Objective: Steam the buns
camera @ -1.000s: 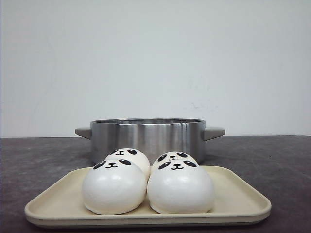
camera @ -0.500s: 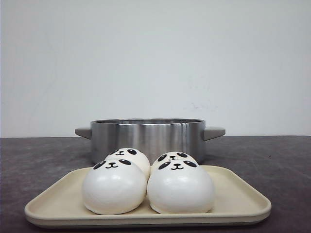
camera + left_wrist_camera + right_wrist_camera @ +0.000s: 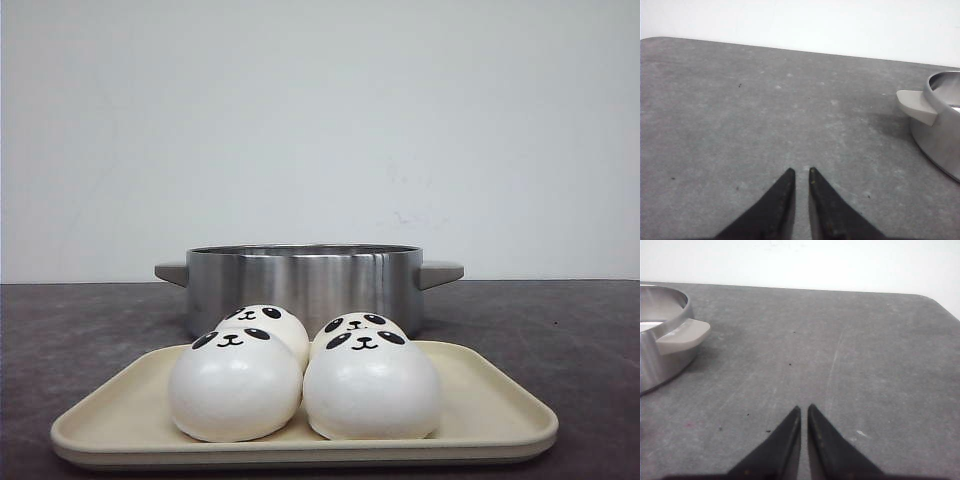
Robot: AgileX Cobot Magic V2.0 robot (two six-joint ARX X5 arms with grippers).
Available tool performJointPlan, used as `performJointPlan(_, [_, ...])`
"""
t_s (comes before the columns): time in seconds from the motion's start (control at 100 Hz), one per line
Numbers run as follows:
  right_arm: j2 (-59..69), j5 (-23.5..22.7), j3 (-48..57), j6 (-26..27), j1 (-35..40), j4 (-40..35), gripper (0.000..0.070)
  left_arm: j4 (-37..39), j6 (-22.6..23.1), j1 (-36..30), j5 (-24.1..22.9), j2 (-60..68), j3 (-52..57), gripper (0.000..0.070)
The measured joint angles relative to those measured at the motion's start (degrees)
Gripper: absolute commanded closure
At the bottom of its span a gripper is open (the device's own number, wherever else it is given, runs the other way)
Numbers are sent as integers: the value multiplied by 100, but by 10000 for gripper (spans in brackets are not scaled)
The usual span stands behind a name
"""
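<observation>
Front view first: four panda-faced buns [image 3: 304,375] sit huddled two by two, touching one another, on a cream tray [image 3: 495,420] at the near edge of the dark grey table [image 3: 80,320]. Just behind the tray stands a stainless steel pot [image 3: 305,280], lid off, with a pale grey handle [image 3: 441,272] sticking out on each side. Nothing has gone into the pot yet as far as I can see, though its inside is hidden from this angle.

Neither arm shows in that view. Over on the left wrist camera, the left end effector [image 3: 801,174] hangs over bare table with its black fingertips nearly together, only a thin slit between them, holding nothing; the pot's rim and one handle peek in at the edge. The right wrist camera tells the same story: the right end effector [image 3: 804,410] is pinched almost closed and empty, with the pot's other handle in sight.

So each arm sits outboard of the pot, one on either flank, and the buns lie inward, between the two arms. I'd judge neither arm clearly nearer; the left pair of buns suits the left arm, the right pair the right. The buns are round domes, so no long axis to line up with.

No brand, label or writing is readable anywhere, just the painted faces
</observation>
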Motion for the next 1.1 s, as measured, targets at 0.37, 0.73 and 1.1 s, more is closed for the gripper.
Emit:
performJointPlan(0.37, [0,-48,0,745,0,39,681,-11,-765,0,310,0,0,700])
performJointPlan(0.73, [2,-1285,190,2168,0,1231,694,-164,-2275,7,1300,22,275,697])
performJointPlan(1.1, [1611,-1327,3351,1054,0,-1384,694,-1054,-1456,7,1526,1729,2948,697])
